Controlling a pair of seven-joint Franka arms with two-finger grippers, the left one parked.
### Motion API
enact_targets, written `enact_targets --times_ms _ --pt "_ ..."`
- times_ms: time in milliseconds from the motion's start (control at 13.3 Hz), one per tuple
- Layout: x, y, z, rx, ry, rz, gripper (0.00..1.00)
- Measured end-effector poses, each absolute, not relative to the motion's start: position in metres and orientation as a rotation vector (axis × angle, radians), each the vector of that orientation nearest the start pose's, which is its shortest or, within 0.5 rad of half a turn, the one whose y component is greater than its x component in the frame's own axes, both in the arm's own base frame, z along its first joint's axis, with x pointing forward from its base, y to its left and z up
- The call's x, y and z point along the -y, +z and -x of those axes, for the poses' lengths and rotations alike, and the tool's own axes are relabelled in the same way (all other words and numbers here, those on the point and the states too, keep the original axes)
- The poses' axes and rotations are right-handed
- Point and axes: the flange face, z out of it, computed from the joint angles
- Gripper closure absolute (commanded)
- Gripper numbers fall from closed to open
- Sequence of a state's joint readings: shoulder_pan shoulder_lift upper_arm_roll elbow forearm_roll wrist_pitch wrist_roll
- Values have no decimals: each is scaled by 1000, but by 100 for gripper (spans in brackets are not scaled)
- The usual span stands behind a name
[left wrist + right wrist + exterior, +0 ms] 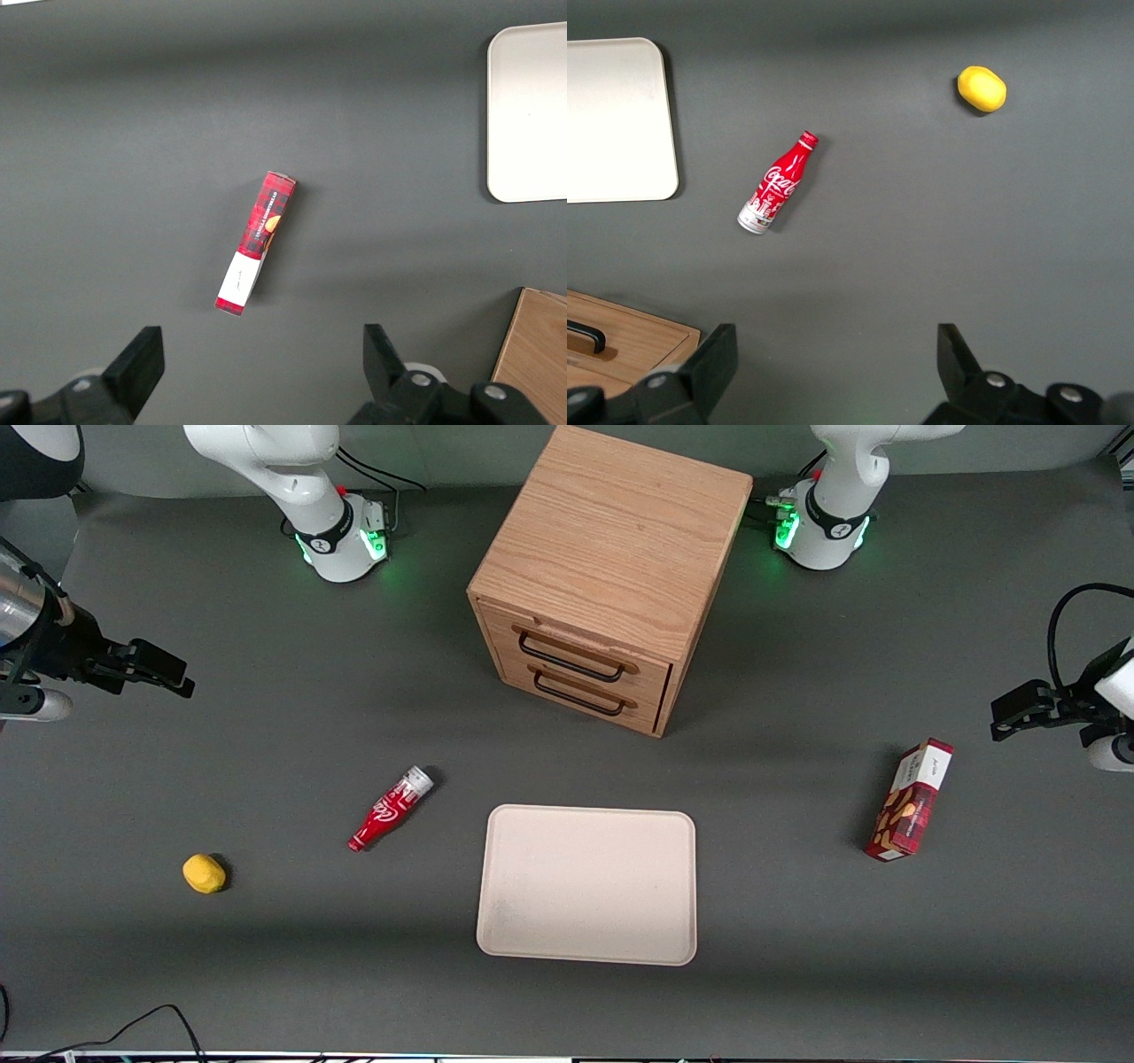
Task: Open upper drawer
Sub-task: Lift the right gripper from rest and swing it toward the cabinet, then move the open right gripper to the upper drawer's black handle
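The oak cabinet (611,558) stands at the middle of the table, its front turned toward the front camera. Its upper drawer (580,648) is shut, with a thin black wire handle (570,662). The lower twin drawer (580,695) sits just under it, also shut. My right gripper (164,671) hangs open and empty above the bare table at the working arm's end, well away from the cabinet. In the right wrist view the gripper (837,354) shows its two black fingers wide apart, with a corner of the cabinet (620,341) beside it.
A pale tray (586,884) lies in front of the cabinet. A red cola bottle (390,809) lies on its side beside the tray, and a yellow lemon (204,873) lies nearer the working arm's end. A red snack box (910,799) lies toward the parked arm's end.
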State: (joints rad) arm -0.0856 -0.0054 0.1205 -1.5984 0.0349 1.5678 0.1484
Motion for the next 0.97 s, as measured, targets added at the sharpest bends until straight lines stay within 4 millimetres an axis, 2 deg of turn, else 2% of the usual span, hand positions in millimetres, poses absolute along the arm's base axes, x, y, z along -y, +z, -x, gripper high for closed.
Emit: enact_targets --times_ms 300,450,525,600,750,975 --pt "-23 613 -552 -179 46 3105 0" --pt "-34 611 -556 -142 40 3104 0" --pt "-52 613 -560 -90 28 3102 0" --pt "-80 615 -564 -13 17 3097 0" --pt "-147 613 -564 175 19 3072 0" --pt "-244 596 -553 448 63 2998 0"
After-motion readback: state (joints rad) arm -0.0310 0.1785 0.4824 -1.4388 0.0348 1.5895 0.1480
